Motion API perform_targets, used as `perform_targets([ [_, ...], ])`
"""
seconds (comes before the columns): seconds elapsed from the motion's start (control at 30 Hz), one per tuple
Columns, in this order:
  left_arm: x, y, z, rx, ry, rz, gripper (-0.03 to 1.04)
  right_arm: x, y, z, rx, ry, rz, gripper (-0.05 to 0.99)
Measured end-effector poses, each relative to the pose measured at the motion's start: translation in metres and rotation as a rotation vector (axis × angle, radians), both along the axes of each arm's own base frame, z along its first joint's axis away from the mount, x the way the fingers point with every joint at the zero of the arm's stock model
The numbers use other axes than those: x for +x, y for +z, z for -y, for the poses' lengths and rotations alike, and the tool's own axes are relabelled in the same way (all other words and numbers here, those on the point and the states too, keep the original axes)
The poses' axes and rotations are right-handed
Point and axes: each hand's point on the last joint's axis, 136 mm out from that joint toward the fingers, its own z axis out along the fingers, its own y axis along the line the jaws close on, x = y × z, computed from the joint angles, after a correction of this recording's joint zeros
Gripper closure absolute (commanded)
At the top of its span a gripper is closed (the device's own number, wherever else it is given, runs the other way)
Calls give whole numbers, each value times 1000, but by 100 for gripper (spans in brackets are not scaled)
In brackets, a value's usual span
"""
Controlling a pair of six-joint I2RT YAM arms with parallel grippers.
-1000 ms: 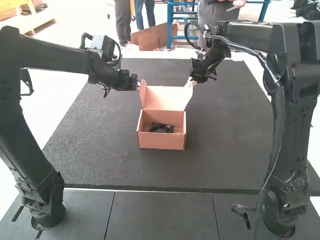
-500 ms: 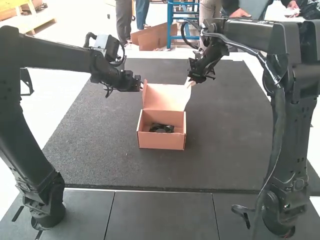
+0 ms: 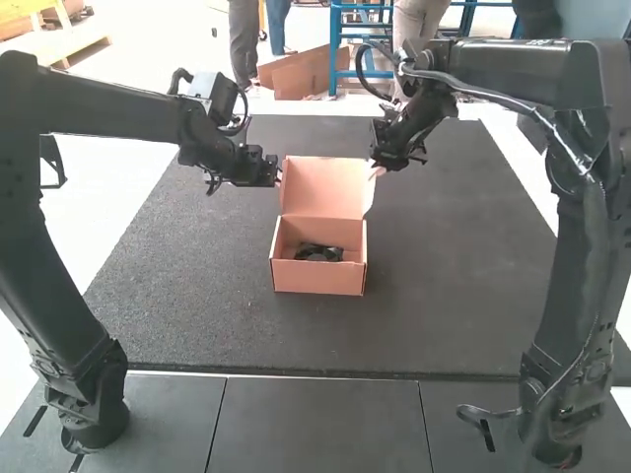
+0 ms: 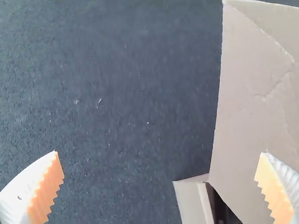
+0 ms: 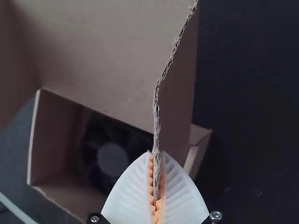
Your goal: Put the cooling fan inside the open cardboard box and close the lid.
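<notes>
The open cardboard box (image 3: 317, 277) stands mid-mat with the black cooling fan (image 3: 317, 253) lying inside; the right wrist view looks down on the fan (image 5: 108, 157). The lid (image 3: 325, 187) stands upright behind the opening. My right gripper (image 3: 378, 167) is shut on the lid's right side flap (image 5: 175, 98), whose edge is pinched between its fingertips (image 5: 155, 161). My left gripper (image 3: 273, 171) hangs open at the lid's upper left edge. One of its pads (image 4: 273, 186) is by the lid (image 4: 252, 102) and the other over the mat.
A dark mat (image 3: 177, 266) covers the table around the box, with free room on all sides. Another cardboard box (image 3: 296, 71) sits on the floor beyond the mat's far edge.
The left gripper has moved right and slightly down to the lid's left edge. The lid has swung a little more upright while the right gripper kept its hold.
</notes>
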Motion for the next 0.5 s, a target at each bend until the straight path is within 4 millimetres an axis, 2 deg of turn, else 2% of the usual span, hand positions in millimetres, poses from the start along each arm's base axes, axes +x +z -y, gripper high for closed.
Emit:
perform_targets([
  [0.27,-7,-3,0,1,-7,-30,4,-19,-3,-10,12,38,13,95],
  [0.5,-11,0,-2,6,-9,-33,4,-30,-8,-10,19,51,-1,95],
])
